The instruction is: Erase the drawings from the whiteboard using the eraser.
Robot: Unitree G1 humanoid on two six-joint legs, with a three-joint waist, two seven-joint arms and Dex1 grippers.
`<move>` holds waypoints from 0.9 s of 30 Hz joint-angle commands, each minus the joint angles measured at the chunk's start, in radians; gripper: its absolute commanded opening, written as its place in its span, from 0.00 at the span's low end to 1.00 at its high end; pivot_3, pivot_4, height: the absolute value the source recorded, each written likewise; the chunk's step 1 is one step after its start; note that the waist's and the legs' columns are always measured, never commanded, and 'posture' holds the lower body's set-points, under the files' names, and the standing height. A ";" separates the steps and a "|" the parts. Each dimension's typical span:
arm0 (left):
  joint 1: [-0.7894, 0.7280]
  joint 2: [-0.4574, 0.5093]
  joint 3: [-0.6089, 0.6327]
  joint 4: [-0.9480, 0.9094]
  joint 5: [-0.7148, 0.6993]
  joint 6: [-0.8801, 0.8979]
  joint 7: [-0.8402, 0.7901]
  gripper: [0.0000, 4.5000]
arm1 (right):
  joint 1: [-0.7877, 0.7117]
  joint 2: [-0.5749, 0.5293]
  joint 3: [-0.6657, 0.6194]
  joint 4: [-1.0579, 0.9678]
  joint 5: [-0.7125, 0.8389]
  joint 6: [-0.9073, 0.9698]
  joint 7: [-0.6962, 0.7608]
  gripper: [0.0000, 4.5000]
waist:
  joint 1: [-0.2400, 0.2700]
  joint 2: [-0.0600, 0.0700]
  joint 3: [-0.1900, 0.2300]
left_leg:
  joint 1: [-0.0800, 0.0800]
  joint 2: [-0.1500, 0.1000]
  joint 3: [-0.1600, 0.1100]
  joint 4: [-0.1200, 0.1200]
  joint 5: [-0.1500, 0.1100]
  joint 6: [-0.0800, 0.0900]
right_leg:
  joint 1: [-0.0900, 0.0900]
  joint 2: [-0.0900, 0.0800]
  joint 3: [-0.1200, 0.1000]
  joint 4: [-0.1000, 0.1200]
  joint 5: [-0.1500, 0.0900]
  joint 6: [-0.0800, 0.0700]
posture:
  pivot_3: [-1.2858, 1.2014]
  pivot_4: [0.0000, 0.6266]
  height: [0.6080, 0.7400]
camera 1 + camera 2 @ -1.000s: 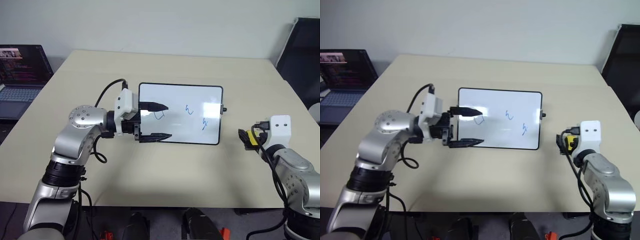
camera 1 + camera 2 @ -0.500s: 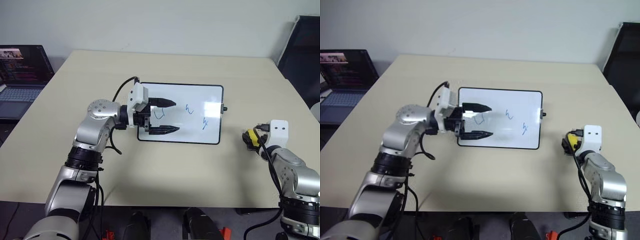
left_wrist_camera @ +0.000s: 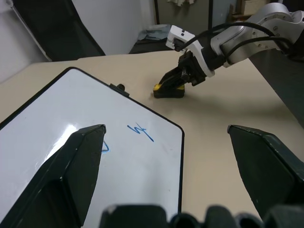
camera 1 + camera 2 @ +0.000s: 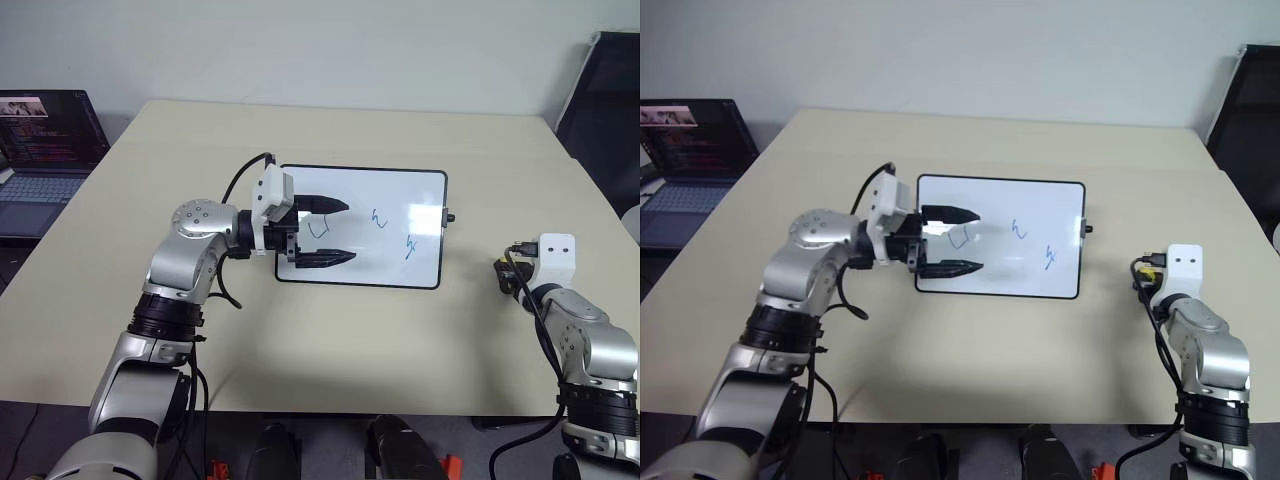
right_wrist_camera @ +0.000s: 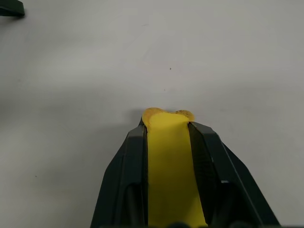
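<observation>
The whiteboard (image 4: 385,195) lies flat in the middle of the table, bearing three small blue drawings (image 4: 377,217). Just above its left part hovers my left gripper (image 4: 335,232), open, with one squiggle between its spread fingers (image 3: 80,156). To the right of the board, on the table, sits the yellow eraser (image 5: 168,161), squeezed between the fingers of my right gripper (image 5: 168,124). The left wrist view shows that gripper (image 3: 183,80) pointing down at the eraser (image 3: 168,90) on the tabletop.
The beige table (image 4: 300,340) has bare room in front of and behind the board. An open laptop (image 4: 40,150) stands on a surface at the far left. A black panel (image 4: 600,100) is at the far right.
My right gripper has lowered onto the eraser and closed on it. My left gripper has moved from the board's near left edge to over its left part.
</observation>
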 commanded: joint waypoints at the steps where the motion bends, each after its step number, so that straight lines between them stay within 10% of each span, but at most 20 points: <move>1: 0.022 0.030 0.047 -0.046 -0.011 0.022 0.021 1.00 | -0.001 -0.006 0.005 -0.022 0.001 0.003 0.006 0.14 | 0.000 0.000 0.000 | 0.000 0.000 0.000 0.000 0.000 0.000 | 0.000 0.000 0.000 0.000 0.000 0.000 | 0.52 0.24 1.00; 3: 0.046 0.045 0.063 -0.065 -0.018 0.042 0.038 1.00 | 0.008 -0.003 0.009 -0.044 0.003 0.005 0.009 0.01 | 0.000 0.000 0.000 | 0.000 0.000 -0.001 0.000 0.000 0.000 | 0.000 0.000 0.000 0.000 0.000 0.000 | 0.52 0.24 1.00; 13: 0.128 0.065 0.096 -0.183 -0.046 0.117 0.093 1.00 | 0.082 -0.011 0.040 -0.152 0.007 -0.027 0.053 0.00 | 0.003 0.000 0.000 | 0.000 0.000 -0.006 0.000 0.000 0.000 | 0.002 0.000 -0.006 0.000 -0.001 -0.002 | 0.52 0.24 1.00; 27: 0.053 0.021 0.053 -0.205 -0.058 0.129 0.057 1.00 | 0.075 -0.006 0.010 -0.193 -0.016 0.016 0.003 0.99 | 0.005 0.001 0.000 | -0.001 0.000 -0.012 0.000 0.000 0.000 | 0.003 0.000 -0.012 0.001 -0.002 -0.003 | 0.52 0.24 1.00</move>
